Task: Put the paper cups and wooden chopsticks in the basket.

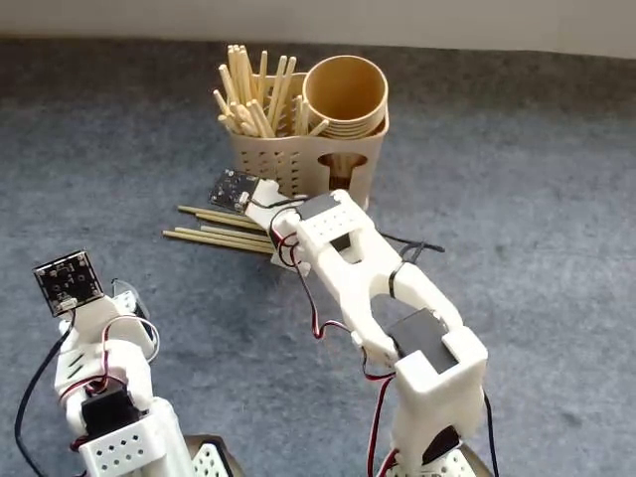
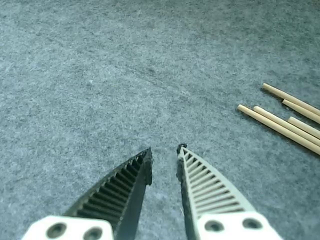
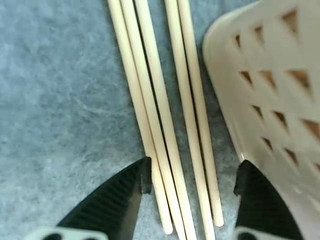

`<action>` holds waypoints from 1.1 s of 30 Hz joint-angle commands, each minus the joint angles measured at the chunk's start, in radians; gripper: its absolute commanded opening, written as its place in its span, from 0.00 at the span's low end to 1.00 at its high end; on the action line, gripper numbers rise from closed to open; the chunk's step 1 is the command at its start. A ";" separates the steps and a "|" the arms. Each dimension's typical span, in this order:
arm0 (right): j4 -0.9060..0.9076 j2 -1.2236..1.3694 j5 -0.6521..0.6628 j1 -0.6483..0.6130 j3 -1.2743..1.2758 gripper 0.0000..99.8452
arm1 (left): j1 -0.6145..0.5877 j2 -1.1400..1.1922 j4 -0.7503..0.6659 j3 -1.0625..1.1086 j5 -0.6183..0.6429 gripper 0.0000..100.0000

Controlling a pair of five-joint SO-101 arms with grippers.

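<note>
Paper cups (image 1: 346, 91) are sitting in the basket (image 1: 288, 167); right gripper (image 3: 192, 176) is hovering open over the loose chopsticks (image 3: 156, 100), left gripper (image 2: 165, 150) idling barely apart.

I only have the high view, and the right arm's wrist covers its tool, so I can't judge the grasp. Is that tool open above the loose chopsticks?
Observer: Yes. The right tool is open, and the loose chopsticks lie flat on the carpet between its fingers.
Operator: How near is the basket there?
Observer: The basket wall is close beside one finger. I cannot tell whether they touch.
Operator: And the left tool?
Observer: The left tool is slightly open, holds nothing and hangs above bare carpet.
</note>
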 commanded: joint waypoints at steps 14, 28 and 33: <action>0.007 0.073 0.012 -0.008 -0.054 0.28 | -0.010 0.001 0.003 0.021 0.002 0.10; 0.082 0.127 0.115 -0.028 -0.053 0.12 | -0.010 0.001 0.003 0.021 0.002 0.10; 0.259 0.124 0.178 -0.059 -0.058 0.02 | -0.010 0.001 0.003 0.021 0.002 0.10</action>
